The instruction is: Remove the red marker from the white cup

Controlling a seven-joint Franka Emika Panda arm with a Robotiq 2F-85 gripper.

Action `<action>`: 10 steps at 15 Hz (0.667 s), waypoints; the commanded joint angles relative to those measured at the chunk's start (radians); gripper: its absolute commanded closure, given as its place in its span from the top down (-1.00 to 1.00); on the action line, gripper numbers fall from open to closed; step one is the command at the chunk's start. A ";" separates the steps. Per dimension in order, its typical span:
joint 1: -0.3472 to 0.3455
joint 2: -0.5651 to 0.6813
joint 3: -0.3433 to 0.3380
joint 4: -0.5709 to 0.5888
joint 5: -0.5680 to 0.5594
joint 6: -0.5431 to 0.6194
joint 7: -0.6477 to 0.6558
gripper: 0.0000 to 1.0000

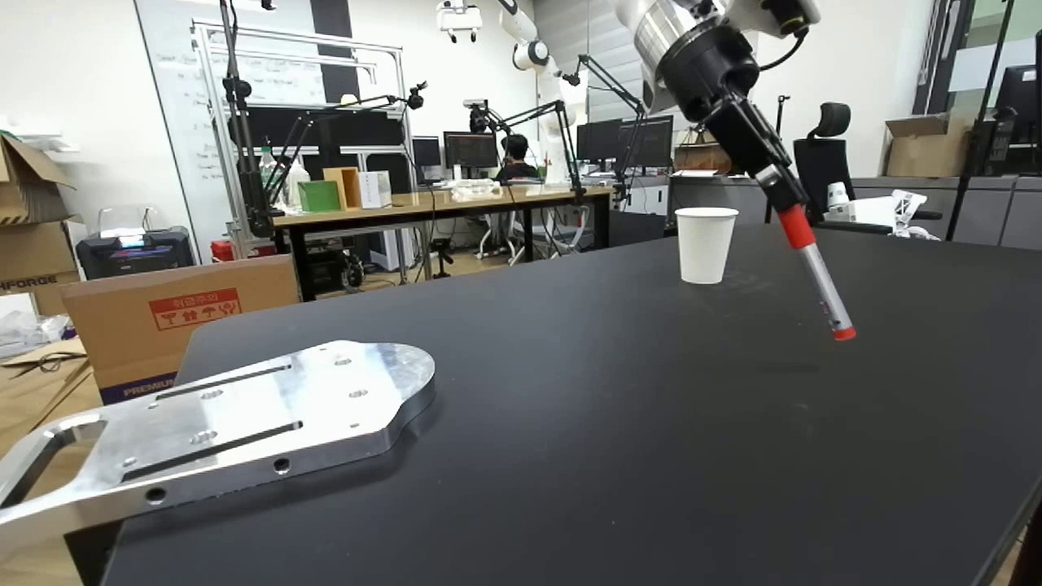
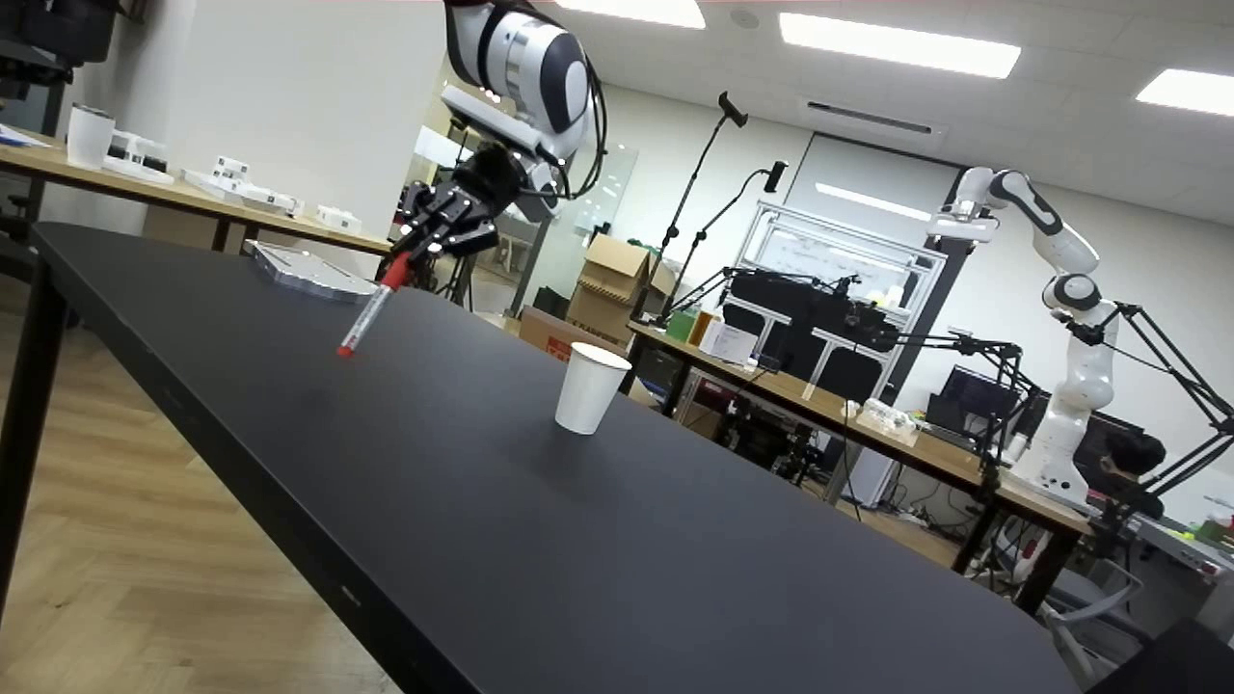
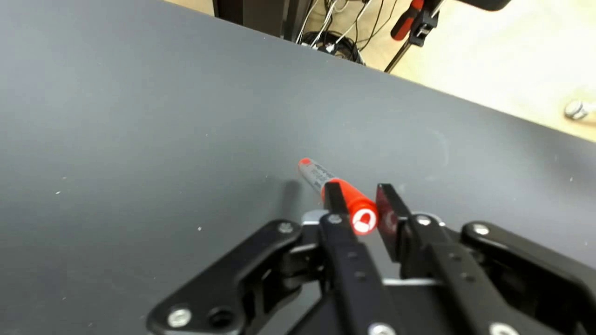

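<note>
The red marker (image 1: 825, 281) has a red cap, a grey barrel and a red end. It is held tilted, cap up, and also shows in an exterior view (image 2: 364, 320) and in the wrist view (image 3: 352, 197). My gripper (image 1: 785, 195) is shut on its cap; the fingers stand on both sides of it in the wrist view (image 3: 361, 200). The marker's lower end hangs above the table, apart from its shadow. The white cup (image 1: 705, 248) stands upright on the table, apart from marker and gripper, also in an exterior view (image 2: 590, 390). The cup is out of the wrist view.
The black table (image 1: 570, 439) carries a flat silver metal plate (image 1: 293, 399) with a handle, near one edge; it also shows in an exterior view (image 2: 313, 273). A cardboard box (image 1: 179, 325) stands beyond the table edge. The table edge runs across the wrist view (image 3: 400, 88).
</note>
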 commanded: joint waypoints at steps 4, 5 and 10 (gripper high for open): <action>0.005 0.169 0.013 0.190 0.006 -0.244 -0.080 -0.89; 0.008 0.181 0.011 0.201 0.003 -0.246 -0.079 -0.89; 0.010 0.179 0.008 0.160 0.008 -0.091 -0.054 -0.89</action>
